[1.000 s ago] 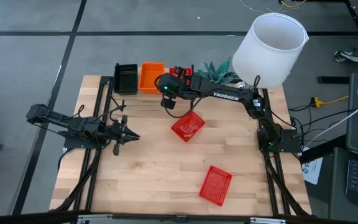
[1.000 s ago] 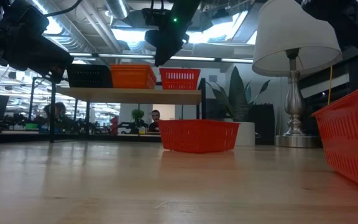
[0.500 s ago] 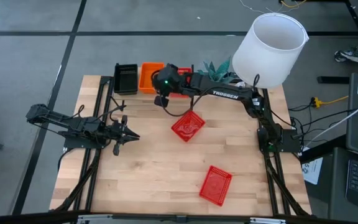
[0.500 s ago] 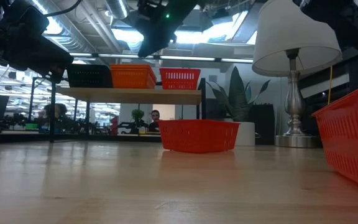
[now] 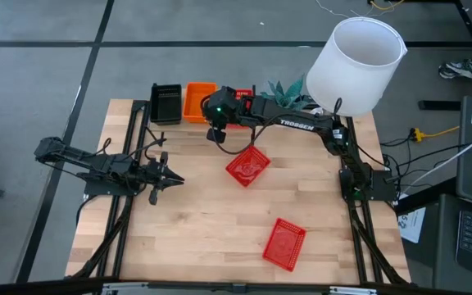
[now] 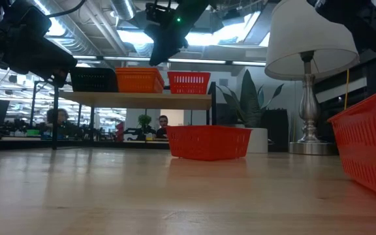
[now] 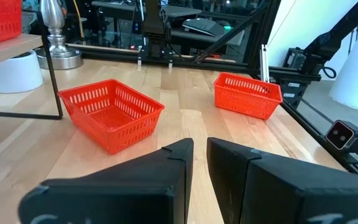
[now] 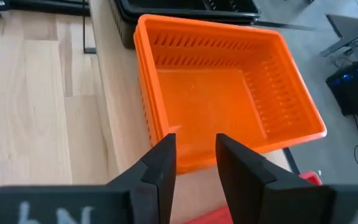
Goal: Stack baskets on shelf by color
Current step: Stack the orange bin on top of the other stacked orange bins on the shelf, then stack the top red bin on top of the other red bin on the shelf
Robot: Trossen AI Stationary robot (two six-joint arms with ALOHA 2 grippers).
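Left pincer (image 5: 166, 175) waits nearly closed, empty. On the shelf (image 6: 142, 98), black, orange (image 5: 199, 102) and red baskets. The right pincer (image 5: 214, 133), empty and slightly parted, still hangs over the orange stack, the two red baskets (image 5: 247, 166) remaining on the table (image 5: 187, 221).

The shelf (image 5: 188, 123) along the desk's (image 5: 187, 229) far edge is carrying a black basket (image 5: 165, 103), an orange basket (image 5: 197, 100) and a red one (image 6: 188, 82) side by side. The right gripper (image 5: 216, 133) is hanging above its front edge. Two red baskets (image 5: 247, 166) (image 5: 284, 243) are occupying the desk's middle and near-right; a lamp (image 5: 356, 61) is blocking the far-right corner. Open wood is lying around the left gripper (image 5: 170, 178).
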